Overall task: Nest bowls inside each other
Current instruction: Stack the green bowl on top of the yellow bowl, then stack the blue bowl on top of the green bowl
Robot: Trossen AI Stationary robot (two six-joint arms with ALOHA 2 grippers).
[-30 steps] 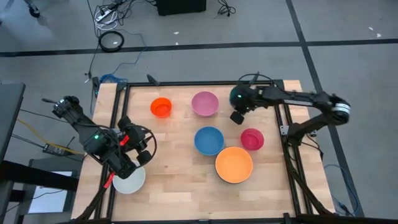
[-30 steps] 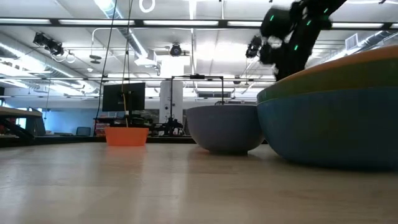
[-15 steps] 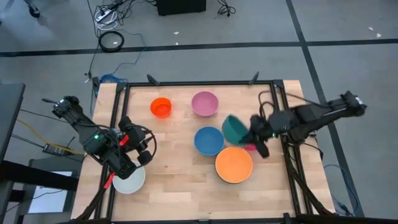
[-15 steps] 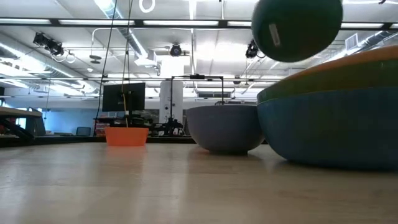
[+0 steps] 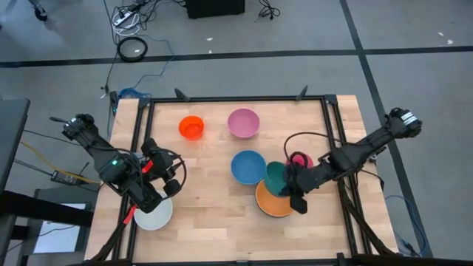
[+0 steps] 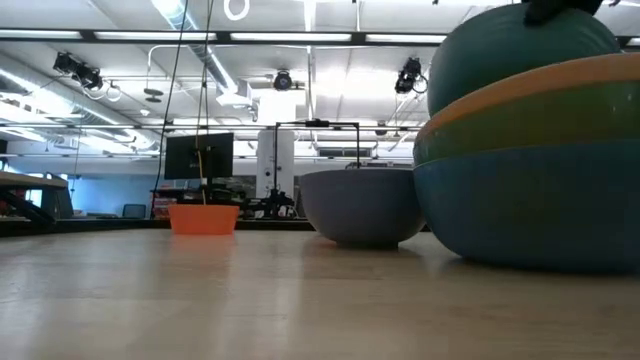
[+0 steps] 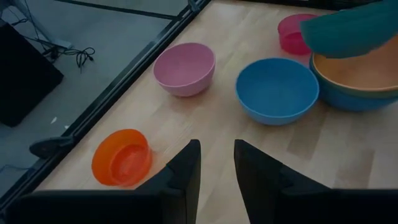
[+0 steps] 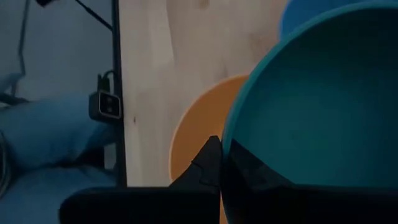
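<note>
My right gripper (image 5: 288, 186) is shut on a teal bowl (image 5: 276, 176), holding it tilted over the far left rim of the orange bowl (image 5: 275, 201). In the low view the orange bowl (image 6: 540, 85) sits nested in a green bowl (image 6: 530, 125), and that in a blue one (image 6: 520, 200). Whether the teal bowl (image 6: 520, 50) touches the orange one, I cannot tell. A second blue bowl (image 5: 248, 167), a pink bowl (image 5: 243, 123), a small orange-red bowl (image 5: 191, 127) and a magenta bowl (image 5: 299, 159) stand on their bases. My left gripper (image 5: 167, 183) hovers part open beyond a white bowl (image 5: 154, 214). My right gripper pinches the teal bowl's wall at its rim (image 8: 229, 134), one finger (image 8: 208, 163) outside the bowl and one inside. The fingers come slanting down from the table's right side. The bowl hangs tilted, its opening turned toward the gripper, over the orange bowl.
A black frame (image 5: 222, 100) borders the table's wooden top. Bare wood lies at the near middle, between the white bowl and the orange stack. The right arm (image 5: 369, 144) reaches in from the right edge, over the magenta bowl.
My right gripper has swung from the far right part of the table toward the near edge, carrying the teal bowl. The bowl has come from beside the pink bowl to over the orange bowl's rim and has turned about with the wrist. The gripper has stayed shut on it.
</note>
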